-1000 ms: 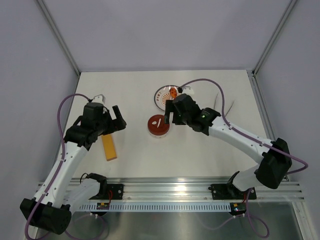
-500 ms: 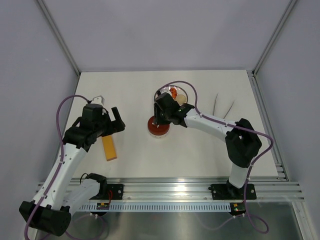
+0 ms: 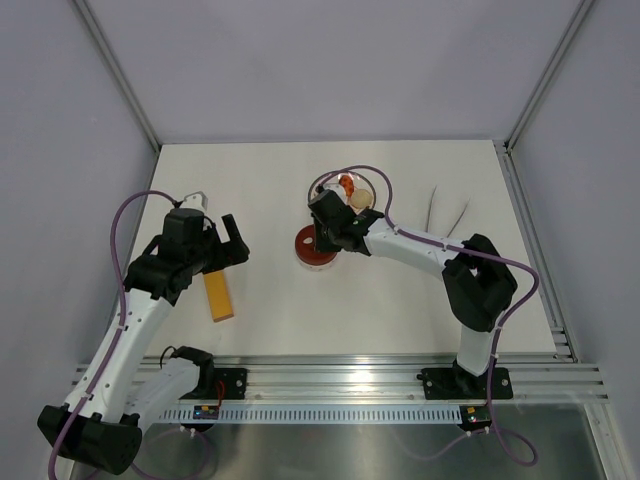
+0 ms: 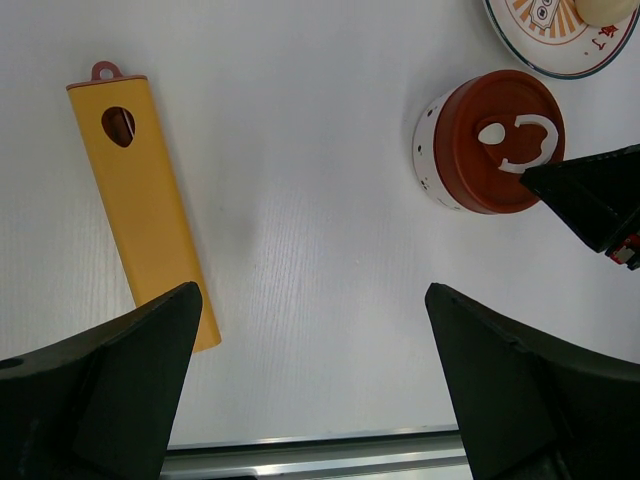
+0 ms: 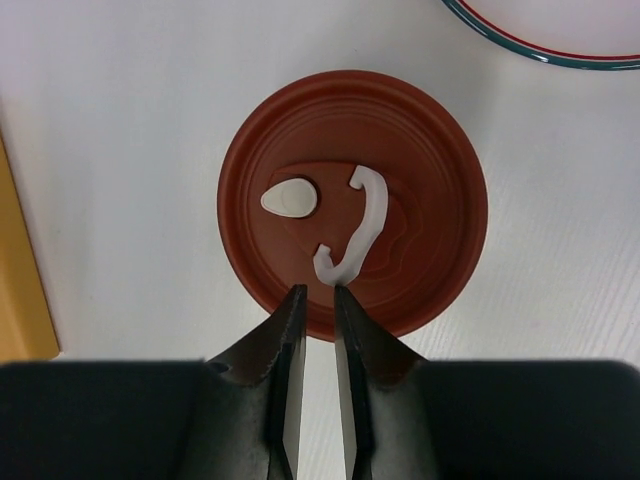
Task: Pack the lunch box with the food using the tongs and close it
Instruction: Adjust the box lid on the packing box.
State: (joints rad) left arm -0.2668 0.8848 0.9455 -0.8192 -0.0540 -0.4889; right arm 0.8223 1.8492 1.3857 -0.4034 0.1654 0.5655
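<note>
**Right fingers at the lid's curl**

We see the small round tin lunch box (image 3: 312, 255), its dark-red lid (image 5: 400, 200) on, mid-desk (image 3: 300, 310). The right gripper (image 5: 317, 290) hangs over the lid's 3 o'clock side with its fingers nearly together. Whether they pinch the white curled mark (image 5: 375, 218) we cannot tell. At the tin's 9 o'clock the left gripper (image 4: 310, 300) is spread wide, holding nothing. The slender silvery tongs (image 3: 447, 211) lie at 2 o'clock.

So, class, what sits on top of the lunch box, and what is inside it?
On the lunch box sits its dark-red lid, bearing a white curled mark. The lid covers the inside, so any contents cannot be seen.
</note>
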